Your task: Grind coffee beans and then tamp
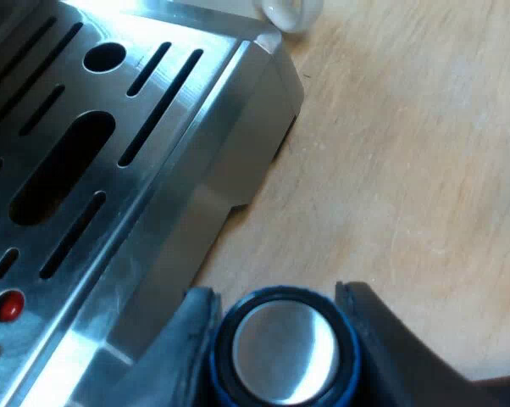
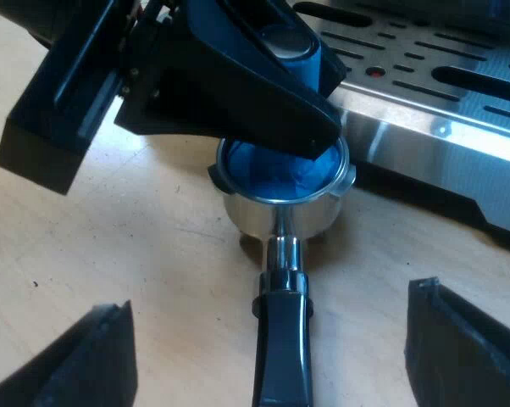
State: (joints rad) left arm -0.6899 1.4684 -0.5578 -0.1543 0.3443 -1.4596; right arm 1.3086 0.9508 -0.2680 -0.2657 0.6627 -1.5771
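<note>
Tamper point(image 1: 285, 352) sits in the holder point(image 2: 280, 219), clamped by our left gripper point(image 1: 276, 298); our right gripper point(image 2: 268, 298) straddles the handle point(image 2: 282, 360), fingers spread apart.

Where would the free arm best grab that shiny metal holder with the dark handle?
By the dark handle, from above, one finger on each side: it is long, narrow and juts clear of the metal holder's cup, which the blue tamper in the left gripper fills.
</note>
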